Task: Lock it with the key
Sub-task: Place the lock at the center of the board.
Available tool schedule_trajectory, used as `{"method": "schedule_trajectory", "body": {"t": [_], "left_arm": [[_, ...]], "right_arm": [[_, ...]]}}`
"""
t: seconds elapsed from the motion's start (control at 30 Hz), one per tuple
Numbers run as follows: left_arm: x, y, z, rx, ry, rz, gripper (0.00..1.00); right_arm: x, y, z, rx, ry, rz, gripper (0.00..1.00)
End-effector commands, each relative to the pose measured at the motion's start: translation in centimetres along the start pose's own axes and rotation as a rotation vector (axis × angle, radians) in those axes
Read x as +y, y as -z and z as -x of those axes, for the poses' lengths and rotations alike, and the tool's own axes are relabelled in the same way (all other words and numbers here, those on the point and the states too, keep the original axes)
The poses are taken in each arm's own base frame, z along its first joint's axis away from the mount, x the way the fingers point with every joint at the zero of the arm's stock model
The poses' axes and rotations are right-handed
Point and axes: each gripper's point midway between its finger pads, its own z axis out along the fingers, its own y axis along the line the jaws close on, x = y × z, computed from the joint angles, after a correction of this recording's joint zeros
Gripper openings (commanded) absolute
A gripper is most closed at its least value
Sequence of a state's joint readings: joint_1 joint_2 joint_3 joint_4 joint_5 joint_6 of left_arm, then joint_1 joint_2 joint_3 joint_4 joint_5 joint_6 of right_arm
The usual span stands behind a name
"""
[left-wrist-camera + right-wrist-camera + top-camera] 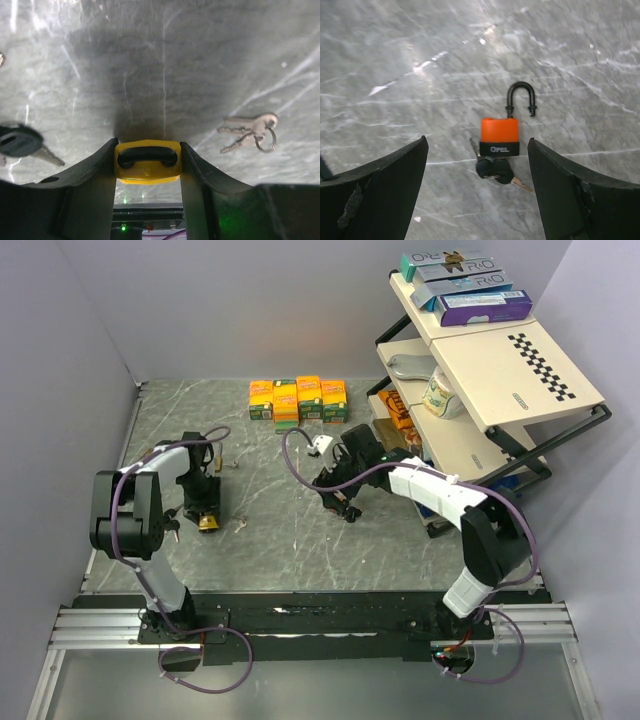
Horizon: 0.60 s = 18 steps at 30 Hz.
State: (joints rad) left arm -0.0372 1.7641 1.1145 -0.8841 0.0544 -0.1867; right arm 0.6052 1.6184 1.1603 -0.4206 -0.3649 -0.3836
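Grey marble bench, walled in; three padlocks out.
Left gripper: jaws clamped on yellow lock, spare keys near. Right gripper: jaws wide apart, empty, over orange lock lying flat, key at its base, not inserted; shackle open. Likely heavy, rigid, slick jacket: pinch body flanks, push shackle home.

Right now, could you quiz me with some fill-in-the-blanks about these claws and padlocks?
1. The yellow plastic padlock is gripped by the ____ claw.
2. The black metal shackle of the orange plastic padlock stands ____.
3. The white lettering on that orange padlock reads ____.
4. The open right claw holds ____.
Missing words: left; open; OPEL; nothing.
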Motion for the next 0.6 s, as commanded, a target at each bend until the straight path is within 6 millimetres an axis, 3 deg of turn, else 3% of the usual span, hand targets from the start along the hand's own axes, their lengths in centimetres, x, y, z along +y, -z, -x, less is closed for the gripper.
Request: {"method": "schedule_trajectory", "body": {"t": [0.0, 0.07, 0.1, 0.37, 0.57], "left_arm": [[0.1, -0.8, -0.1, 0.016, 0.017, 0.008, 0.33], [0.1, -1.0, -0.2, 0.030, 0.015, 0.009, 0.40], [0.1, -1.1, -0.2, 0.033, 0.016, 0.008, 0.48], [-0.6, -0.1, 0.1, 0.026, 0.007, -0.034, 0.87], [-2.3, 2.3, 0.9, -0.031, -0.001, -0.130, 0.93]], "right_arm": [[-1.8, -0.8, -1.4, 0.086, -0.026, -0.060, 0.89], [-2.0, -1.4, -2.3, 0.122, -0.017, -0.056, 0.89], [-2.2, -1.8, -2.6, 0.139, -0.016, -0.054, 0.89], [-3.1, -3.8, -3.5, 0.186, 0.026, -0.049, 0.88], [-3.3, -5.1, -4.8, 0.237, 0.048, -0.023, 0.81]]}}
